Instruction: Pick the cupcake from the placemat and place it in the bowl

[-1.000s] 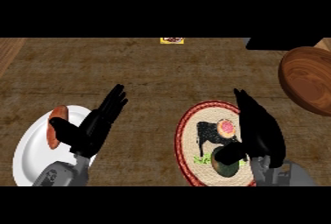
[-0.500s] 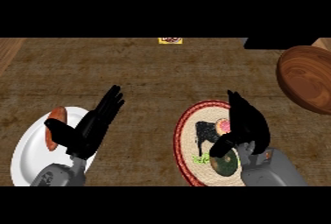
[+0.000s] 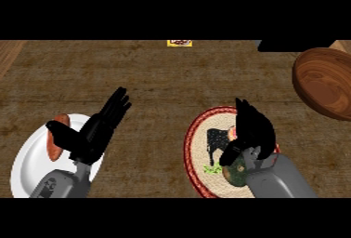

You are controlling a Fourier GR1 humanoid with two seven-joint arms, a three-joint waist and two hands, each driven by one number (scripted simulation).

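A round woven placemat (image 3: 192,139) with a red rim and a black cow print lies right of centre. My right hand (image 3: 254,132) hovers over its middle, fingers straight and pointing away, thumb spread to the lower left. It hides nearly all of the cupcake (image 3: 234,133); only a pink sliver shows at the hand's left edge. Whether the hand touches it I cannot tell. The brown wooden bowl (image 3: 326,81) stands at the far right, up and away from the placemat. My left hand (image 3: 96,132) rests open over the white plate's right edge.
A white plate (image 3: 27,162) at the lower left carries a reddish-brown piece of food (image 3: 58,139). A small yellow item (image 3: 179,42) sits at the counter's far edge, and a dark object (image 3: 288,45) beside the bowl's top.
My right hand has slid left and a little down, onto the placemat's middle, and now covers the cupcake that showed before. The left hand has barely moved.
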